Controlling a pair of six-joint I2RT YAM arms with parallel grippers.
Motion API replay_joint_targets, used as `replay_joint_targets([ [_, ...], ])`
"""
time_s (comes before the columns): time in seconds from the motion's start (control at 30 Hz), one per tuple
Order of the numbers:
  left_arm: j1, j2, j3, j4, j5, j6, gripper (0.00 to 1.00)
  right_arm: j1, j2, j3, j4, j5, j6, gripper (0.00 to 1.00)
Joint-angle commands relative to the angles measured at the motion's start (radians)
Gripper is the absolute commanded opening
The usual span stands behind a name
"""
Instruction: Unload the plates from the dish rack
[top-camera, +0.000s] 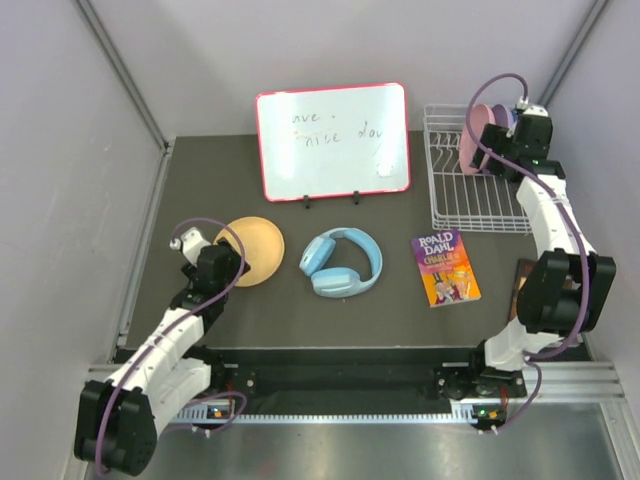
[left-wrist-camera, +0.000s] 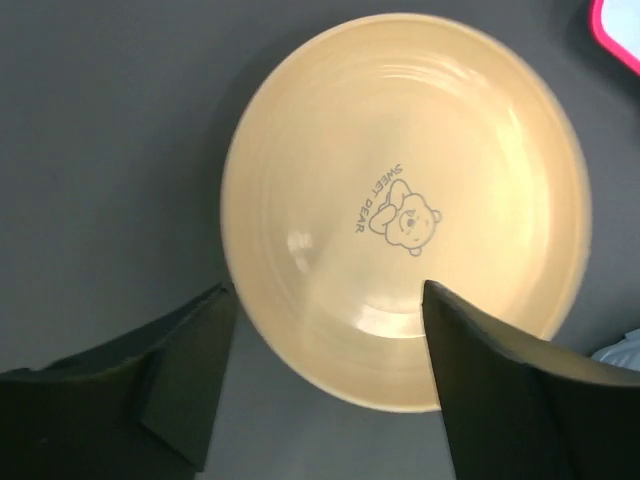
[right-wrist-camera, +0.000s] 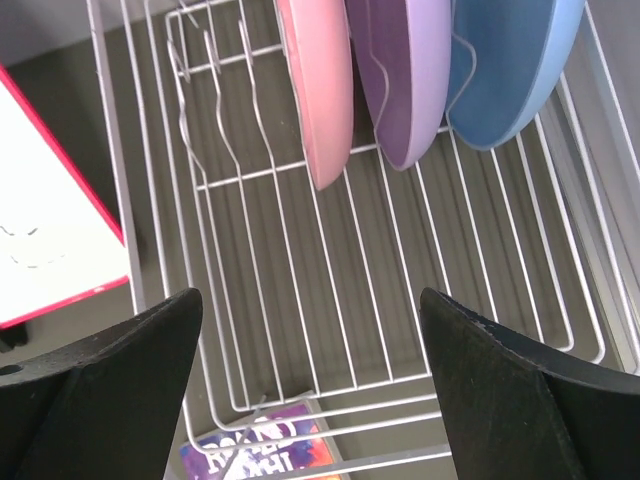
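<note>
The tan-orange plate lies flat on the dark table at the left; it fills the left wrist view. My left gripper is open and empty, its jaws straddling the plate's near rim from above. The white wire dish rack stands at the back right. In the right wrist view, the pink plate, the lavender plate and the light blue plate stand upright in the rack. My right gripper is open and empty above the rack.
A red-framed whiteboard stands at the back middle. Light blue headphones lie mid-table. A Roald Dahl book lies in front of the rack. Grey walls close in on both sides.
</note>
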Motion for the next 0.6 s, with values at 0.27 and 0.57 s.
replay_joint_targets([
  [0.27, 0.005, -0.068, 0.044, -0.034, 0.004, 0.018, 0.93, 0.002, 0.125, 0.241, -0.047, 0.082, -0.064, 0.9],
  [0.57, 0.004, -0.088, 0.134, 0.002, 0.117, 0.066, 0.93, 0.045, 0.274, 0.39, -0.035, 0.13, -0.165, 0.8],
])
